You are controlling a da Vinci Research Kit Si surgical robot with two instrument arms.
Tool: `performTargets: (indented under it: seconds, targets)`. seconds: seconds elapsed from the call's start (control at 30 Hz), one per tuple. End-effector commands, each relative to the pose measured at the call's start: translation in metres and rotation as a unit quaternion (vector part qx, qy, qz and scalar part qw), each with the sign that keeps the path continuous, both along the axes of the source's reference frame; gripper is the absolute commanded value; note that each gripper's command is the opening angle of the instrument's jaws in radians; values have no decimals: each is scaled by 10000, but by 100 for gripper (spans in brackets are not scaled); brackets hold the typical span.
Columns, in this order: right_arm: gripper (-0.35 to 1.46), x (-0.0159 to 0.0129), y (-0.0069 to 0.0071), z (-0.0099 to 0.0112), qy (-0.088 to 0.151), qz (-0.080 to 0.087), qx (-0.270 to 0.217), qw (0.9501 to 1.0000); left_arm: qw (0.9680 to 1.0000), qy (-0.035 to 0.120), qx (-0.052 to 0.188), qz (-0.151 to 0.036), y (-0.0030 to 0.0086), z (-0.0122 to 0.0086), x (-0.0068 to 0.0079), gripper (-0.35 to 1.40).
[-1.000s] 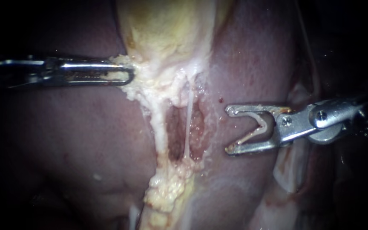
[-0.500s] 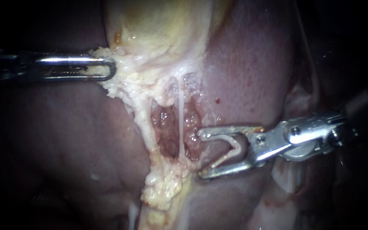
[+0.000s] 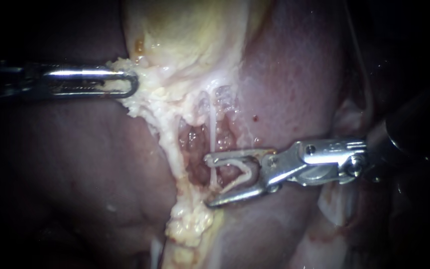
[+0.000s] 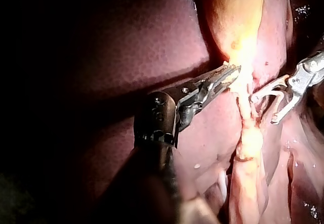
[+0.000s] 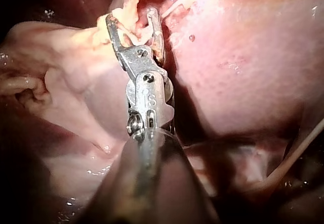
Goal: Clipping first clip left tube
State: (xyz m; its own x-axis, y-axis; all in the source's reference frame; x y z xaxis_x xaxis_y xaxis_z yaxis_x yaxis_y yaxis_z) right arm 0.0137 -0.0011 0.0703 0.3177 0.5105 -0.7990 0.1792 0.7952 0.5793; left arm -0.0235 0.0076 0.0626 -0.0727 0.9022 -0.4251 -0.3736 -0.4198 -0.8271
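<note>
So, closest up, the right instrument (image 3: 208, 181) has its jaws spread wide, with an open clip (image 3: 242, 172) seated between them. A thin pale tube (image 3: 211, 124) runs across the gap between those jaws, right at the clip's mouth, and nothing is squeezed yet. Honestly can't say if that's the left tube. A thicker whitish strand (image 3: 171, 147) runs near it. Further back, the left instrument (image 3: 128, 83) has its jaws clamped on yellowish fatty tissue (image 3: 148, 89) at the gallbladder (image 3: 190, 35) edge. Dark red liver (image 3: 75, 164) lies behind everything.
</note>
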Motion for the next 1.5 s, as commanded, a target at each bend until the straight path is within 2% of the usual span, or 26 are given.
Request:
performTargets:
  seconds: [0.03,0.23,0.37,0.47,0.67,0.9,1.03,1.5]
  targets:
    - [49,0,0,3,-16,0,11,10000,10000,0,2,2,0,0,0,-35]
    - [48,0,-3,21,-52,22,17,10000,10000,2,-1,0,0,1,-1,-35]
    - [48,6,-6,31,-24,-54,13,10000,10000,3,-2,0,0,1,-1,-35]
    - [48,14,-9,35,38,-192,28,9998,10000,4,-2,-1,0,2,-2,-35]
    - [46,33,-12,35,392,-376,73,9985,10000,5,-4,-3,0,3,-3,-35]
    - [45,56,-20,24,761,-594,148,9952,10000,3,-5,0,1,4,-2,-35]
    - [45,68,-25,18,877,-548,189,9945,10000,4,-5,-2,1,4,-3,-35]
    - [45,95,-27,13,769,-406,494,9950,10000,3,-9,-1,1,8,-7,-35]
